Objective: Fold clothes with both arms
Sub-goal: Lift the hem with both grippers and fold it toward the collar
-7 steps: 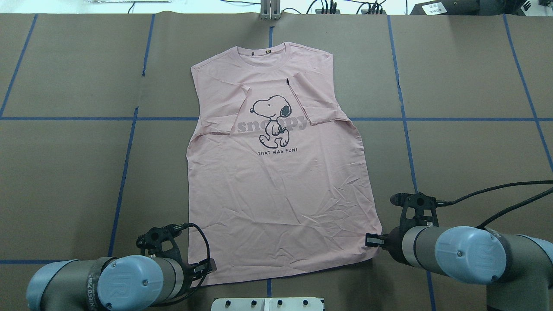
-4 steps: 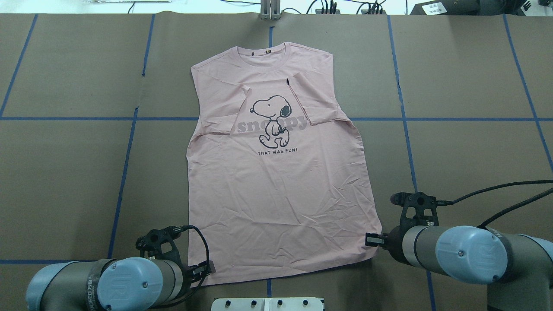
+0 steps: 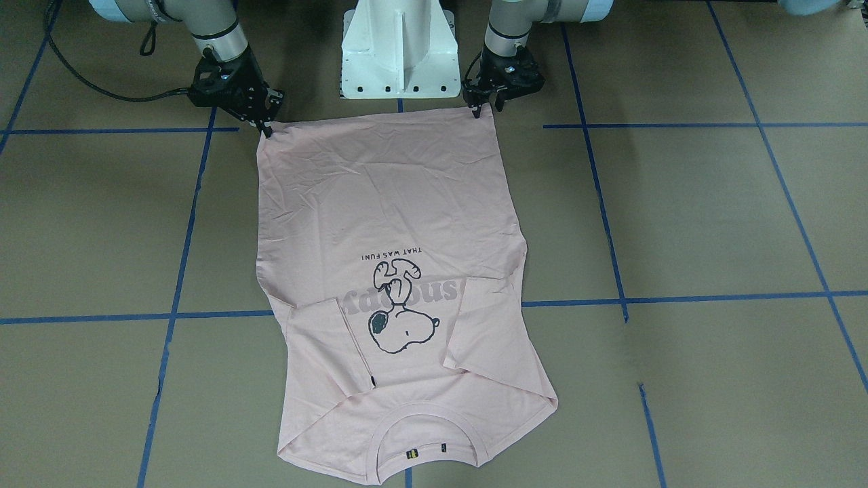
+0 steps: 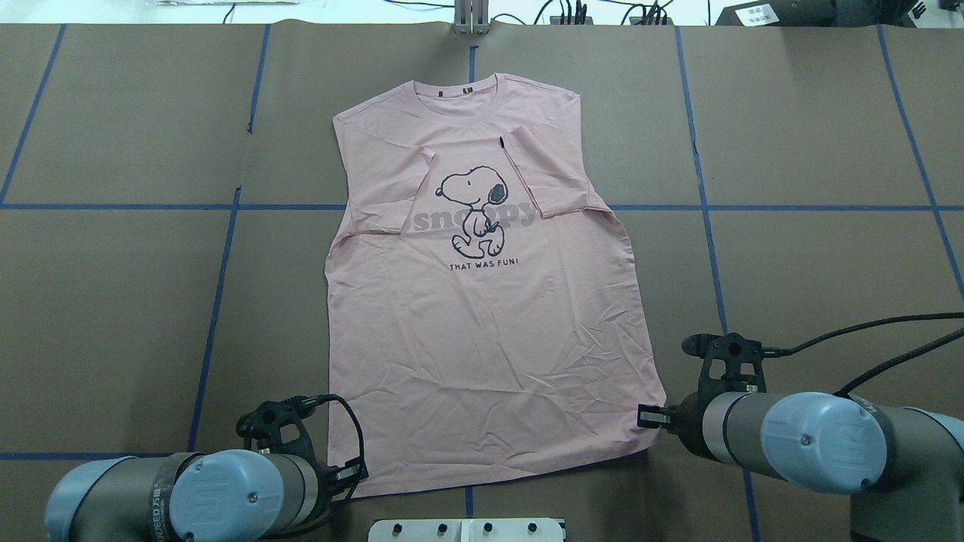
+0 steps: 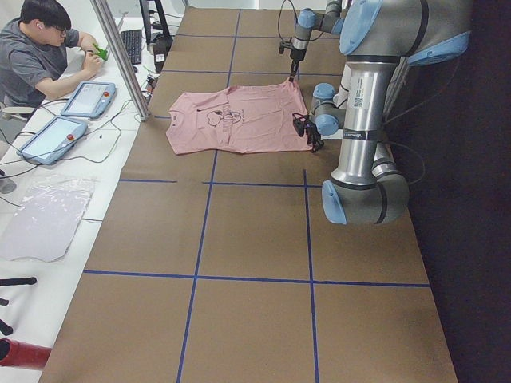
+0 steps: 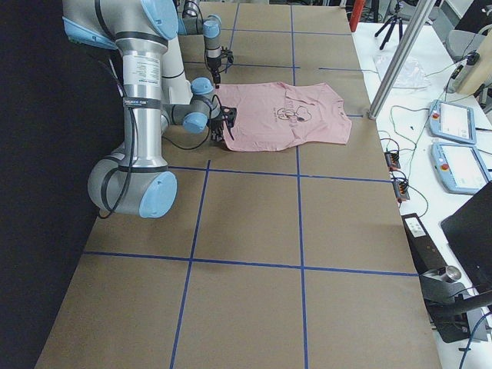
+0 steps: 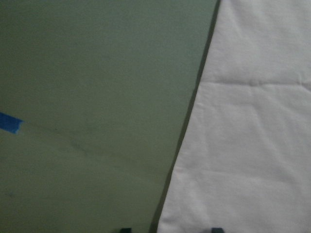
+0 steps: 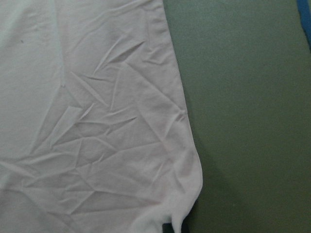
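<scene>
A brown tabletop [image 4: 113,301] gridded with blue tape [image 4: 218,286] carries a pink T-shirt [image 4: 482,339], spread flat and print-up. Seen from overhead, its collar [image 4: 467,105] points to 12 o'clock and its hem lies at 6 o'clock, nearest the robot. Both sleeves are folded inward over the chest, flanking the dog print [image 4: 474,211], and a small black tag [image 4: 501,141] shows on the sleeve at the 1 o'clock side. The lower body of the shirt is creased. The left gripper [image 3: 485,108] sits at the hem's 7 o'clock corner. Its wrist camera shows two fingertips [image 7: 125,230] set apart, with the shirt's side edge running between them. The right gripper [image 3: 266,129] is at the 5 o'clock corner. There the cloth bunches to a point at the fingers, which are drawn together on it. A white pedestal [image 3: 398,54] stands between the two arms, just past the hem. At the far side of the table, in the left side view, a person [image 5: 36,56] sits at a white bench with two tablets [image 5: 68,116] lying near.
</scene>
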